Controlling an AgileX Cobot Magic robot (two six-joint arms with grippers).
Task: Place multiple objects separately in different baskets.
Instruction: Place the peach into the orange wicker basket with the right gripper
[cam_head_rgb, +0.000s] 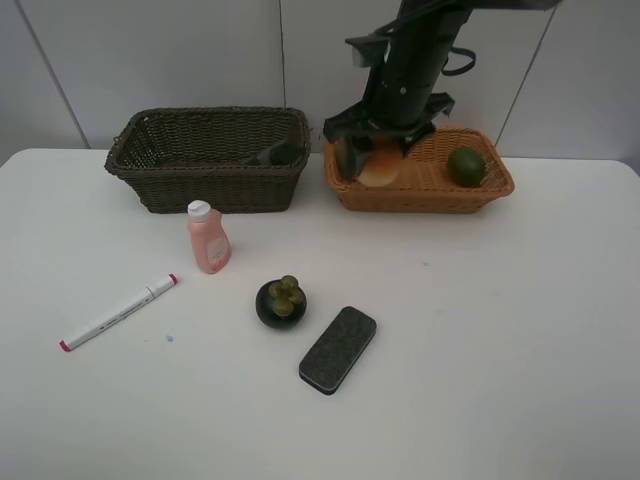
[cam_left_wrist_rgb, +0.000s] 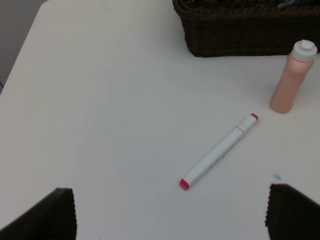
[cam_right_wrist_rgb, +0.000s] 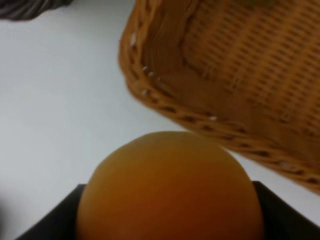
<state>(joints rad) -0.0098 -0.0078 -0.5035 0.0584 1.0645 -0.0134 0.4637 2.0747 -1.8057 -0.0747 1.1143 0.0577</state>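
Note:
My right gripper (cam_head_rgb: 378, 158) is shut on a peach (cam_head_rgb: 382, 170) at the left end of the light orange basket (cam_head_rgb: 430, 196). In the right wrist view the peach (cam_right_wrist_rgb: 170, 185) fills the space between my gripper's (cam_right_wrist_rgb: 170, 222) dark fingers (cam_right_wrist_rgb: 47, 222), with the orange basket's rim (cam_right_wrist_rgb: 200, 117) just beyond. A green fruit (cam_head_rgb: 466, 166) lies in that basket. The dark brown basket (cam_head_rgb: 220, 186) holds a dark, partly hidden item (cam_head_rgb: 273, 154). My left gripper (cam_left_wrist_rgb: 172, 215) stands open above the table near the white red-ended marker (cam_left_wrist_rgb: 219, 151); the exterior view does not show it.
On the white table lie the marker (cam_head_rgb: 118, 312), an upright pink white-capped bottle (cam_head_rgb: 208, 238), a mangosteen (cam_head_rgb: 281, 302) and a dark eraser (cam_head_rgb: 338, 349). The left wrist view also shows the pink bottle (cam_left_wrist_rgb: 293, 77) and the dark basket's wall (cam_left_wrist_rgb: 250, 35).

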